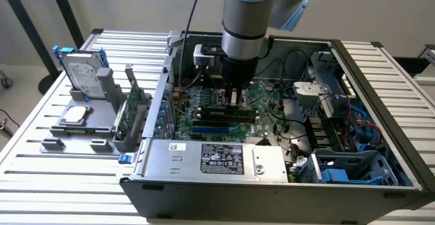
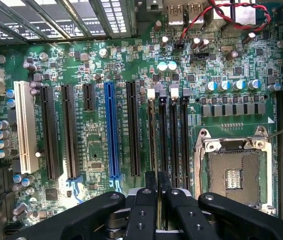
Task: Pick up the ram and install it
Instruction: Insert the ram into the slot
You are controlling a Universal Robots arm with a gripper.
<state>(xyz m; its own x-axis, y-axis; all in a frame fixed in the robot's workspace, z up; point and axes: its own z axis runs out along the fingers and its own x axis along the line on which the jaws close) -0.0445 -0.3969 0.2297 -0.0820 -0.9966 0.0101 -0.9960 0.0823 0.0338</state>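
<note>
We see the open computer case [image 1: 286,184], its motherboard [image 2: 96,55] exposed. Our gripper [image 2: 157,182] is low over the memory slots [image 2: 174,135], fingers nearly closed, pinching the ram [image 2: 160,135], which stands on edge in a slot.

Standing close around the slots [image 1: 224,115]: drive cage [image 1: 325,80] at upper right, cables [image 1: 289,128] right of centre, power supply [image 1: 217,159] below.

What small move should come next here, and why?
Probably a short, straight descent. The fingers pinch the ram edge-on, and it looks lined up above one of the black memory slots beside the empty processor socket, not yet seated.
</note>
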